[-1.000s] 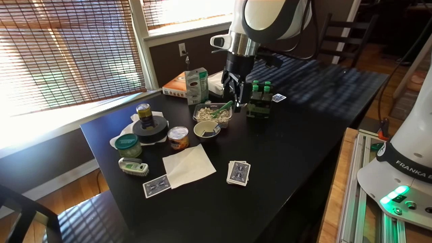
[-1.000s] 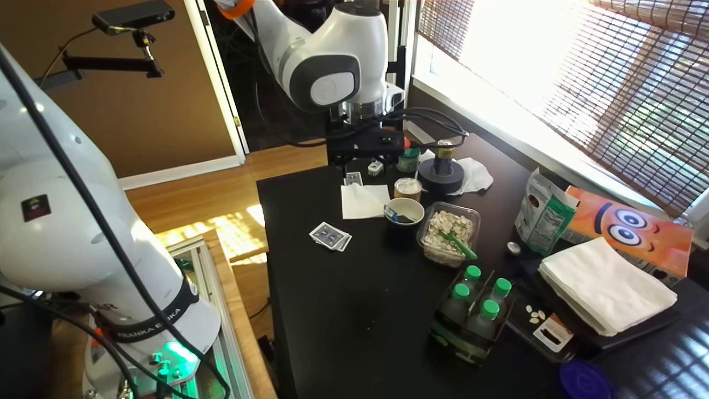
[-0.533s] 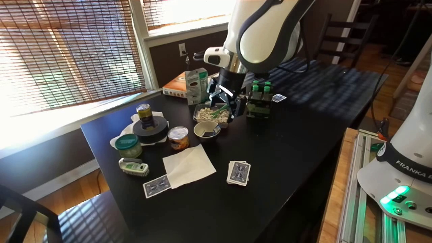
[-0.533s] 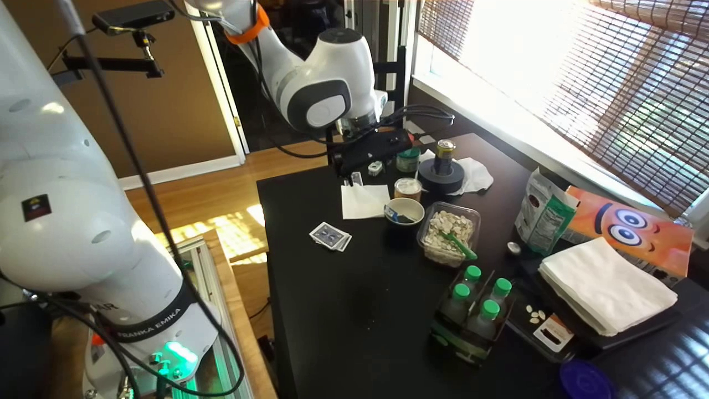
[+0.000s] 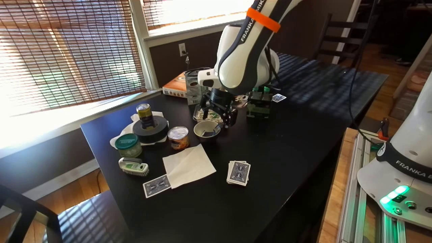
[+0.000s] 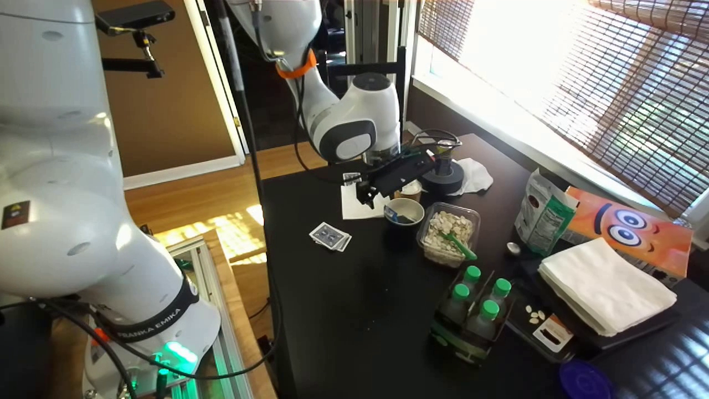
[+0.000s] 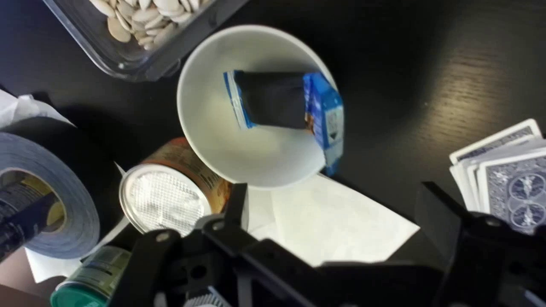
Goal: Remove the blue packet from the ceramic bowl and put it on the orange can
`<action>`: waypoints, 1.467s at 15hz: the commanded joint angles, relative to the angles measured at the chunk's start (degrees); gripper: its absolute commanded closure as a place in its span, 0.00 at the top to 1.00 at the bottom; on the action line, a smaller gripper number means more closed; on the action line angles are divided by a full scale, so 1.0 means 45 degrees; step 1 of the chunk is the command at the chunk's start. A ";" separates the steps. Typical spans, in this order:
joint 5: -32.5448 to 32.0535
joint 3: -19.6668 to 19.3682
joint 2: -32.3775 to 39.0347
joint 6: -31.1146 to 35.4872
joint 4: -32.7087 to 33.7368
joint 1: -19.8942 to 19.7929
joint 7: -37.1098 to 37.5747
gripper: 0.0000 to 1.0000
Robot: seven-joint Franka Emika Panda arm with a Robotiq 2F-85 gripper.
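In the wrist view the gripper [image 7: 334, 192] sat along the bottom edge, its two fingers [image 7: 439, 221] spread wide and holding nothing. The blue packet [image 7: 327, 117] was in the bowl [image 7: 256, 160], leaning over its right rim, one end poking out past it. It lay straight up the frame from the middle of the gap between the fingers, its long axis mostly left to right, roughly along the line from finger to finger. The coming move, then, seemed to call for a reach up the frame, then down, with a turn of the hand needed for the fingers to pinch across the narrow width. A dark strip [image 7: 273, 100] lay crosswise inside the bowl; it looked to be part of the same packet. There was one arm [image 5: 239, 67], so none was nearer.

Counted: one bowl; one orange can [image 7: 166, 198], just beside it at lower left; one roll of tape [image 7: 81, 209], with one slim can [image 7: 21, 217] in its hole; one green-lidded jar [image 7: 98, 268]; one tub [image 7: 136, 68] of seeds [image 7: 149, 19] at upper left; one sheet of paper [image 7: 332, 230]; one stack of cards [image 7: 512, 179], their number hidden. Exterior views added two loose cards [image 5: 157, 186] and four green-capped bottles [image 6: 487, 313].
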 commanded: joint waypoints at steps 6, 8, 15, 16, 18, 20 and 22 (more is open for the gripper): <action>-0.1638 0.0527 0.0809 0.0214 0.0710 -0.1585 0.1450 1.00; -0.2317 0.0456 0.0901 0.0079 0.0720 -0.1595 0.1832 1.00; -0.3805 0.0308 0.1148 0.0044 0.0751 -0.1609 0.2997 0.61; -0.3918 0.0314 0.1159 0.0040 0.0761 -0.1611 0.3105 0.54; -0.4092 0.0337 0.1143 0.0058 0.0767 -0.1632 0.3265 0.40; -0.4240 0.0310 0.1140 0.0043 0.0792 -0.1615 0.3405 0.26; -0.4399 0.0284 0.1140 0.0014 0.0806 -0.1594 0.3522 0.11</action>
